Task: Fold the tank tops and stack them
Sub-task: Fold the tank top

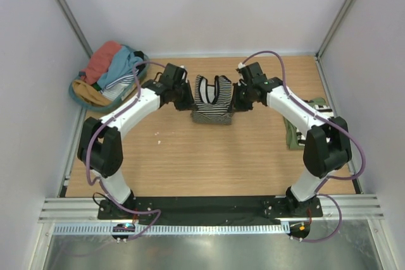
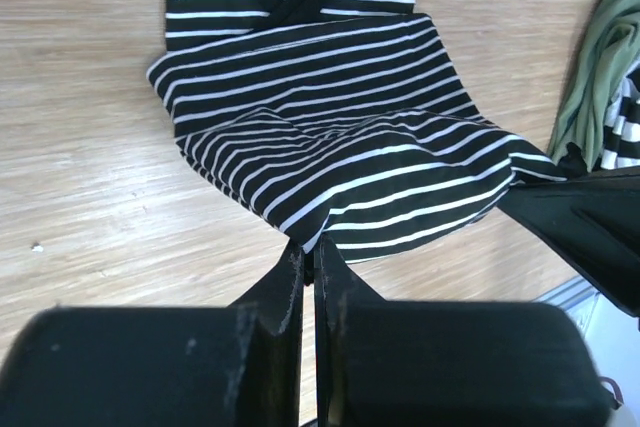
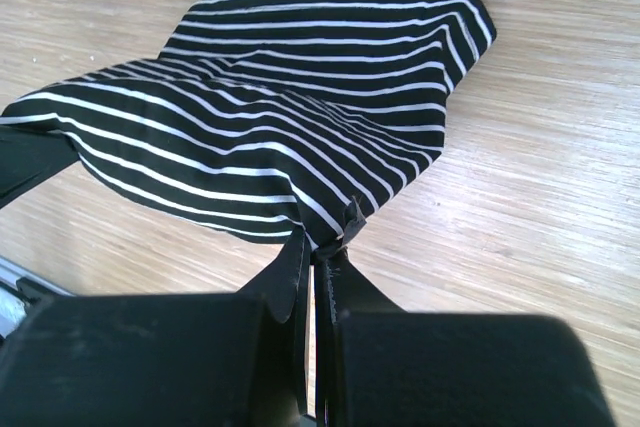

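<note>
A black-and-white striped tank top (image 1: 212, 100) lies partly folded at the middle back of the table, its lower half doubled up over the body and its neckline toward the far side. My left gripper (image 2: 310, 252) is shut on the fold's left corner (image 1: 192, 102), and the cloth rises in a hump from that pinch. My right gripper (image 3: 322, 247) is shut on the right corner (image 1: 234, 102), with a small tag of fabric sticking out beside the fingertips. The striped top (image 2: 340, 137) is lifted slightly between both grips.
A round teal basket (image 1: 79, 98) at the back left holds coral, teal and mustard tops (image 1: 111, 64). An olive green top (image 1: 292, 132) with a striped one lies at the right edge under the right arm; the olive top (image 2: 600, 77) also appears in the left wrist view.
</note>
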{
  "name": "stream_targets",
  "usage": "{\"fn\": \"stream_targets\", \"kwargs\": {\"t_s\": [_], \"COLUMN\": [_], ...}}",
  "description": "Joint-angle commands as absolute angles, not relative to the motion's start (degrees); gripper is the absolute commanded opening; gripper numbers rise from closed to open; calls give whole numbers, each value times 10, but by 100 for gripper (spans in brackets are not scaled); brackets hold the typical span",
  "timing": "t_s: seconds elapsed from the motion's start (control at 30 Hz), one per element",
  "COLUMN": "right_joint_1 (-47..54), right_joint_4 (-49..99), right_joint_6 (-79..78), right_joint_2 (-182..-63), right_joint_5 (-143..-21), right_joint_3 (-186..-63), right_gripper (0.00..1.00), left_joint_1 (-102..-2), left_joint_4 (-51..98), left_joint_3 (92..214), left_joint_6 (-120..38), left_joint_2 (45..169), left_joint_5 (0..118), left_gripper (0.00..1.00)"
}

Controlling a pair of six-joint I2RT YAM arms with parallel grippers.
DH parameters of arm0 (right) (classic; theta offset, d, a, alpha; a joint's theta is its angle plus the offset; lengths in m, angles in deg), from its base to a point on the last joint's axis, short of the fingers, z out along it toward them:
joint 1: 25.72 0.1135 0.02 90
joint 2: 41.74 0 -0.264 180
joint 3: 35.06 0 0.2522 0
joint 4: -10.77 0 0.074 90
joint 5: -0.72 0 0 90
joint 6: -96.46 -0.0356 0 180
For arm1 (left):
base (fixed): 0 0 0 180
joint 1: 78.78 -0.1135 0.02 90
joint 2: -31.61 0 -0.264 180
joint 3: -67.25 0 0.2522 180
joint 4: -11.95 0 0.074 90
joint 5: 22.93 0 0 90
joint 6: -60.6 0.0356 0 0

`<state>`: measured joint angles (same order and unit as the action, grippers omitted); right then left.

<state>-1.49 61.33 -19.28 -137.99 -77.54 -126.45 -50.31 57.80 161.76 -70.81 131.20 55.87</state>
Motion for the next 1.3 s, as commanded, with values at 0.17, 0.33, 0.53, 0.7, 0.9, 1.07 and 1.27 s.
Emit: {"fn": "stream_targets", "kwargs": {"t_s": [0.17,0.33,0.53,0.7,0.9,1.07,1.27], "right_joint_1": [-6,14,69,72,84,87,86], "right_joint_4": [610,605,599,580,613,636,687], "right_joint_6": [-193,-212,-266,-295,-306,-299,-270], "right_joint_2": [-1294,-1220,-1120,-1063,-1009,-993,-1014], "right_joint_5": [-742,-742,-772,-765,-772,-792,-814], "right_joint_3": [-1197,-1079,-950,-874,-864,-871,-957], "right_gripper": [1,1,1,1,1,1,1], "left_joint_1": [-488,-440,-364,-347,-302,-276,-275], "left_joint_4": [552,519,464,448,454,457,510], "left_joint_3": [1521,1407,1290,1247,1247,1245,1308], "left_joint_6": [-707,-741,-798,-815,-837,-851,-828], "left_joint_2": [1227,1154,1095,1087,1056,1054,1060], "left_joint_5": [539,551,587,584,596,614,632], "left_gripper": [1,1,1,1,2,2,0]}}
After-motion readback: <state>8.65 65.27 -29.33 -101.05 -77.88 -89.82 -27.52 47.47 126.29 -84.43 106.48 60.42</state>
